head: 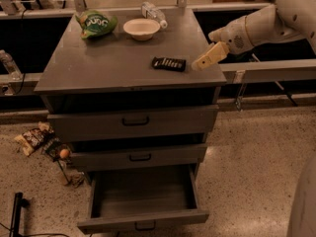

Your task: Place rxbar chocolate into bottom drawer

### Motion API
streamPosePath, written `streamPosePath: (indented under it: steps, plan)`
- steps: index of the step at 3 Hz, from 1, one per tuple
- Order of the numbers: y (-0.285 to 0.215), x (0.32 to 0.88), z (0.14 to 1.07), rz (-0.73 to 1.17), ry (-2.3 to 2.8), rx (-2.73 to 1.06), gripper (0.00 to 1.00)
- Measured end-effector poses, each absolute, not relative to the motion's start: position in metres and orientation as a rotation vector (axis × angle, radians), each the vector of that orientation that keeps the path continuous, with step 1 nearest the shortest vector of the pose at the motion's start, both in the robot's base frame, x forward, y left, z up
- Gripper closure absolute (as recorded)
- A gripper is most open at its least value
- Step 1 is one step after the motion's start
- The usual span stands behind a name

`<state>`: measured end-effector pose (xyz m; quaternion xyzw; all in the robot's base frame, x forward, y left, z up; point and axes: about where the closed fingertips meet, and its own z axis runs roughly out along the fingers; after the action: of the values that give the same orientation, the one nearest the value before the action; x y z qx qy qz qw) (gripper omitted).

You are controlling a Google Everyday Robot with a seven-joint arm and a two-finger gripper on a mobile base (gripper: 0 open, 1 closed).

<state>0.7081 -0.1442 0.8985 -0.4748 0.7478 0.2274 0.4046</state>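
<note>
The rxbar chocolate [169, 63], a small flat black bar with pale lettering, lies on the grey cabinet top [113, 65], right of centre. My gripper [203, 61] hangs just to the right of the bar, low over the cabinet top near its right edge, apart from the bar. It holds nothing. The bottom drawer [143, 201] is pulled out and empty, with a small dark handle on its front. The two shallower drawers above it are closed.
A green snack bag [95, 22], a white bowl [141, 28] and a plastic bottle [153, 13] stand at the back of the cabinet top. Brownish wrappers [34, 138] and clutter lie on the floor to the left. A metal rail [266, 68] runs to the right.
</note>
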Motion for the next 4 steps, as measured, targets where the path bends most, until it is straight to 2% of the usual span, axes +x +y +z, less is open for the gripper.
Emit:
streamPosePath:
  steps: [2,4]
  plan:
    - [-0.098,0.748,0.878,0.539,1.800,-1.328,0.00]
    - [-0.075,0.776,0.847,0.617,1.805,-1.284,0.00]
